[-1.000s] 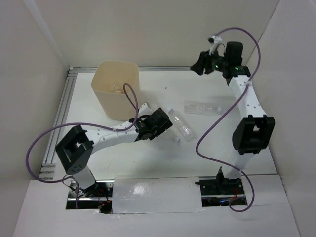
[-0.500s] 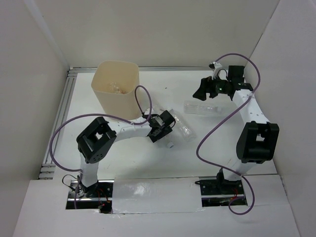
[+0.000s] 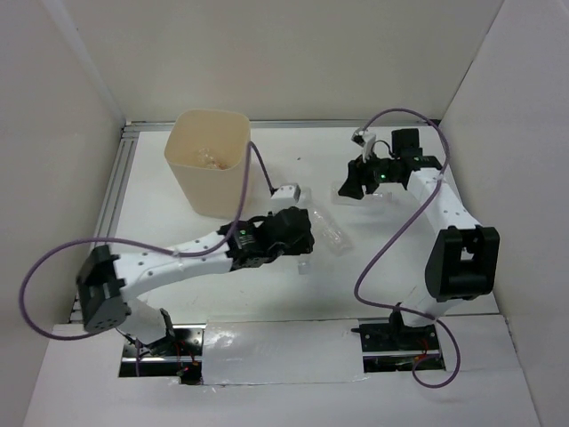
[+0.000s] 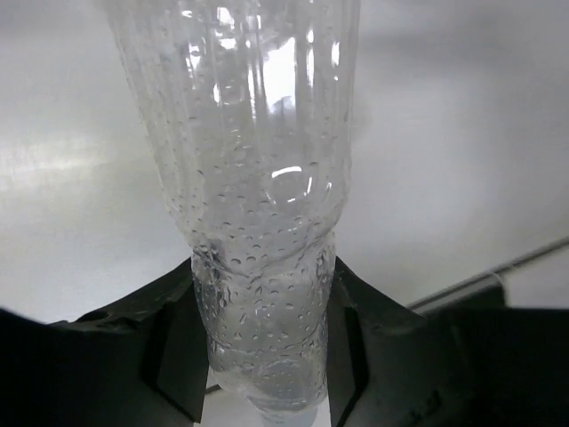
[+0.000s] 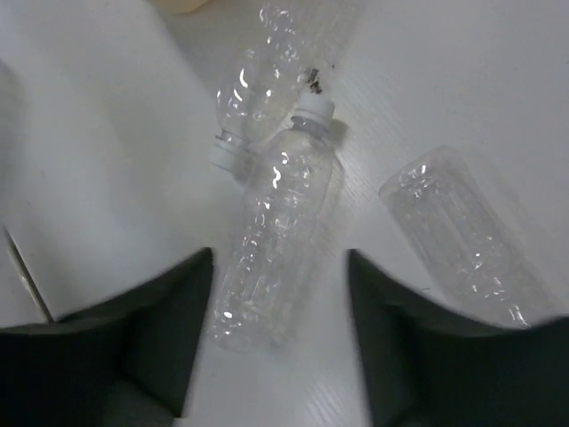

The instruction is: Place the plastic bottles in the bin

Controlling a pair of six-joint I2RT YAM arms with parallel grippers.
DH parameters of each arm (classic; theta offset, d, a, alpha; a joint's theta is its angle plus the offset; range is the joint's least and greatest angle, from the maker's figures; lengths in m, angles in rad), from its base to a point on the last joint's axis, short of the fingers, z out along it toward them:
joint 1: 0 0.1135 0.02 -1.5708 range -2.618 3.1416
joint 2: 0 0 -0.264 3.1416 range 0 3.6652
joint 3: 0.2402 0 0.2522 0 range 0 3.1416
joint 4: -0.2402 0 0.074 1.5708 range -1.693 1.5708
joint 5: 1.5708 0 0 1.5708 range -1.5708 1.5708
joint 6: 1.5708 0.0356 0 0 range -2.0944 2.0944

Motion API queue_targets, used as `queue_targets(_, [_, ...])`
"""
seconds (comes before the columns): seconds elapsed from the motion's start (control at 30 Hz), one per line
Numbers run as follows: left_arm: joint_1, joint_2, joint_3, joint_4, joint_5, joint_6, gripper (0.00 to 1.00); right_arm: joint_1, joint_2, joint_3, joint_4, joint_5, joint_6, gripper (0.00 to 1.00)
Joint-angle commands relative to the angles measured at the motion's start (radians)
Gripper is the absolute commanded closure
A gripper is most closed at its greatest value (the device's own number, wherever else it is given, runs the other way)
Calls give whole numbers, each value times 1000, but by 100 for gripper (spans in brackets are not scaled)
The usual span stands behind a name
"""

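The left gripper closes on a clear bottle, elbow swinging out leftward; the right gripper lowers over a white-capped bottle.

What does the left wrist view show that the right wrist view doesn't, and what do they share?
Left wrist only: the left gripper clamped on a dimpled bottle. Right wrist only: the right gripper, open, fingers either side of a white-capped bottle lying on the table, a second bottle beyond it and a third bottle at the frame's right. Shared: white surroundings and clear plastic; whether any bottle appears in both, I cannot tell.
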Motion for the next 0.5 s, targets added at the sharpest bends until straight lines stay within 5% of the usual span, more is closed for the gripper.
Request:
queue_targets(0.0, [-2,-161,79,156,-96,367,99,30,-101,-60,-8,37,-17,47])
queue_targets(0.1, [84,-186,202,189,-160,518,99,64,-113,-114,6,94,8,92])
queue_targets(0.13, [149,-196,263,189,-183,552,99,80,-125,-127,6,119,17,92])
queue_targets(0.17, [185,-196,282,201,-195,572,99,80,-134,-140,6,129,28,88])
queue_targets(0.2, [221,-196,296,233,-195,595,99,95,-134,-166,18,129,28,67])
queue_targets(0.27, [341,-196,316,281,-218,624,99,124,-144,-193,30,163,57,53])
queue_targets(0.37, [502,-171,349,270,-225,623,93,170,-127,-193,40,222,92,4])
queue_targets(0.47, [631,-153,350,249,-249,612,85,195,-98,-193,40,287,132,0])
